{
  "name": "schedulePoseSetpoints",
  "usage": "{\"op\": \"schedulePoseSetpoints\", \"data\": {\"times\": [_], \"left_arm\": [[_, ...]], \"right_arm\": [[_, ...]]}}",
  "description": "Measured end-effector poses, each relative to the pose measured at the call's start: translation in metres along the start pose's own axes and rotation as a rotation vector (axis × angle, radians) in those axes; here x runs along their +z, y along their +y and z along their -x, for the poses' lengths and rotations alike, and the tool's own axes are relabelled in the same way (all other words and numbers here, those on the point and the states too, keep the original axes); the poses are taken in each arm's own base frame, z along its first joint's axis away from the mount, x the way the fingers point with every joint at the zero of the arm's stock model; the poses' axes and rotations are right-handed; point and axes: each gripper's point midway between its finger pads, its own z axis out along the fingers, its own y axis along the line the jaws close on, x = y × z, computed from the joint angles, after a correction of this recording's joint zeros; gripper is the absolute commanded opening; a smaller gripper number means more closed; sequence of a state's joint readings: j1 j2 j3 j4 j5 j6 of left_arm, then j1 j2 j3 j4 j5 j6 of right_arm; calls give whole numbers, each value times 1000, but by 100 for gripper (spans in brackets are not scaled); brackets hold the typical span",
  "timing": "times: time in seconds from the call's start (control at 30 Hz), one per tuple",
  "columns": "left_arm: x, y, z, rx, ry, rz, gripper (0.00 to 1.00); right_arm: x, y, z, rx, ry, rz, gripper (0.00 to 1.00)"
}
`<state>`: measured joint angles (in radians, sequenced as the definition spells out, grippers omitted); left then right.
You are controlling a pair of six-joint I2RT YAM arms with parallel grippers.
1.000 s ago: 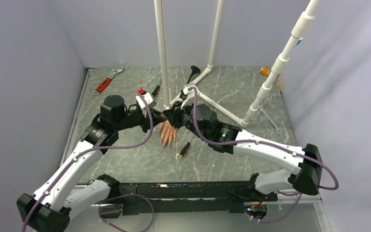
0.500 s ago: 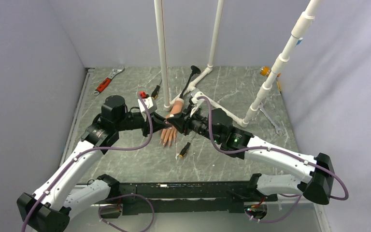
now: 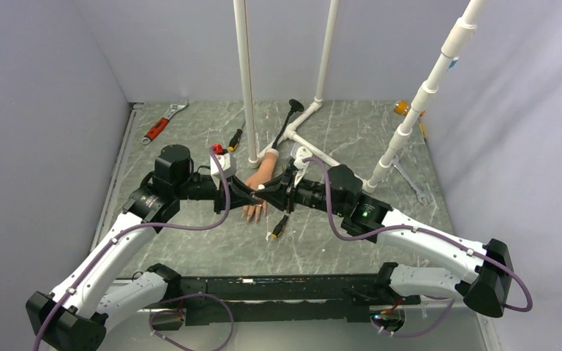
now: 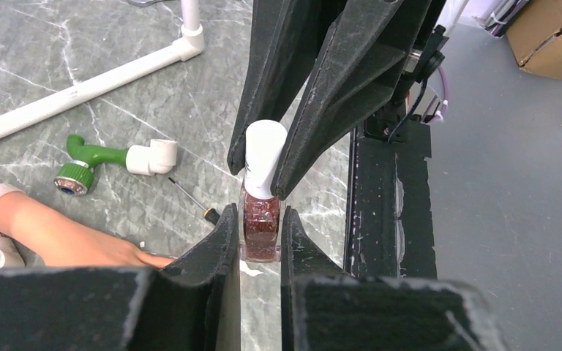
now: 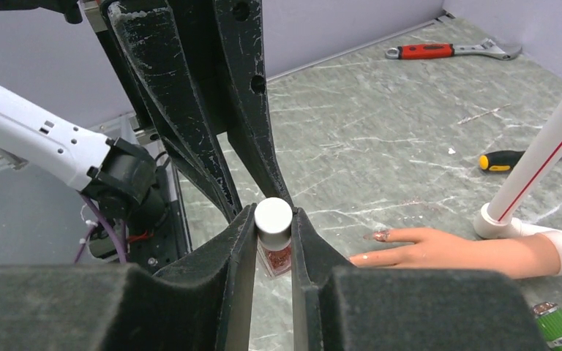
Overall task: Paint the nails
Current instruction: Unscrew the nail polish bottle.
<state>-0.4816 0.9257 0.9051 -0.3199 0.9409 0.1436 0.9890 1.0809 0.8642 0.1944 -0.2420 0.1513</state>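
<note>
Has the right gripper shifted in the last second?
Yes: the right gripper has pulled back rightward and toward the near edge, away from the upright white pipe.

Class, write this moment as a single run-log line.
left gripper: shut on nail polish bottle | right gripper: shut on white cap | cap: on bottle | mannequin hand: lying on table

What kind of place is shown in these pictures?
Probably a robot test cell, not a salon: plain walls enclose the stone-patterned table, white PVC pipes stand on it, and a red-handled wrench lies there.
</note>
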Motion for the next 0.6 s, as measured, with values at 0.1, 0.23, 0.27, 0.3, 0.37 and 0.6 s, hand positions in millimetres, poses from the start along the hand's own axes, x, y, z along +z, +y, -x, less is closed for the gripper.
{"op": "schedulePoseSetpoints", "data": {"times": [0.1,0.23,0.27,0.3,0.37,0.6], "left_arm": [[0,0,-1,0,2,-1,0],[1,3,4,22,-12,7,0],[1,4,3,19,-8,13,0],[1,4,2,18,-7,15,0],[2,6,2,20,-7,21,0],[1,11,3,31,-8,44,0]], "right_arm": [[0,0,-1,-4,5,0,43],[1,9,-10,7,39,43,69],[2,12,-11,8,46,56,72],[2,13,-11,9,49,62,74],[3,15,-10,10,56,70,76],[-2,11,-9,25,66,34,79]]}}
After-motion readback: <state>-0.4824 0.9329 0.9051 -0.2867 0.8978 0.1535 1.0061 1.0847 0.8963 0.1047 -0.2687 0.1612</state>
